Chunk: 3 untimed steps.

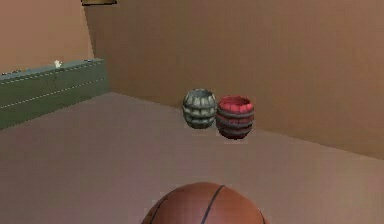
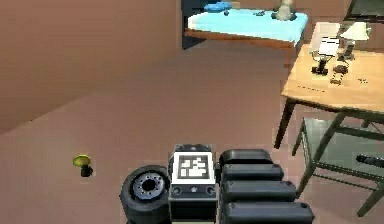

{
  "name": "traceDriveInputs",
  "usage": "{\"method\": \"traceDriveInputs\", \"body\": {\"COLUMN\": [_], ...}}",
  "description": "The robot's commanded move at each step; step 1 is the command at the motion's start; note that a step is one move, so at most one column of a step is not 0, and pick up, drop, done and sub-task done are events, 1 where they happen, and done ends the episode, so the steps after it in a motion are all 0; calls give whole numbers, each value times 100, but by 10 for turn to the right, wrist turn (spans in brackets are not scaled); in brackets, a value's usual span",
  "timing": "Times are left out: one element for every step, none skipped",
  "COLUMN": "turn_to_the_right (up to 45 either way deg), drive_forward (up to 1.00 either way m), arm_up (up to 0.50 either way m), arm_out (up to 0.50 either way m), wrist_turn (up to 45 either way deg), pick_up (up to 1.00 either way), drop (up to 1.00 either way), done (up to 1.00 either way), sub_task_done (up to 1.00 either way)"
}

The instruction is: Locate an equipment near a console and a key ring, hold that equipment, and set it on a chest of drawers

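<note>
An orange-brown basketball (image 1: 205,205) with dark seams shows at the bottom edge of the forward view, close in. In the arm side view the arm's dark segments (image 2: 255,190) lie along the bottom edge, with one white marked square (image 2: 192,165). Left of that square is the gripper's round dark body (image 2: 148,192). I cannot make out its far end, so I cannot tell whether it holds anything. A long low green piece of furniture (image 1: 50,85) runs along the wall at the forward view's left, with a small pale thing (image 1: 57,64) on top.
Two ribbed baskets, one grey-green (image 1: 200,108) and one red (image 1: 236,116), stand against the far wall. A small yellow thing (image 2: 82,161) lies on the floor. A blue-covered bed (image 2: 245,22), a wooden table (image 2: 335,85) with lamps and a chair (image 2: 340,150) stand at the arm side view's upper right.
</note>
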Motion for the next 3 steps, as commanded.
{"method": "traceDriveInputs", "body": {"turn_to_the_right": [-330, 0, -30], "drive_forward": [0, 100, 0], "arm_up": [0, 0, 0], "arm_out": [0, 0, 0], "wrist_turn": [0, 0, 0], "pick_up": [0, 0, 0], "drop": [0, 0, 0], "done": [0, 0, 0], "sub_task_done": [0, 0, 0]}}
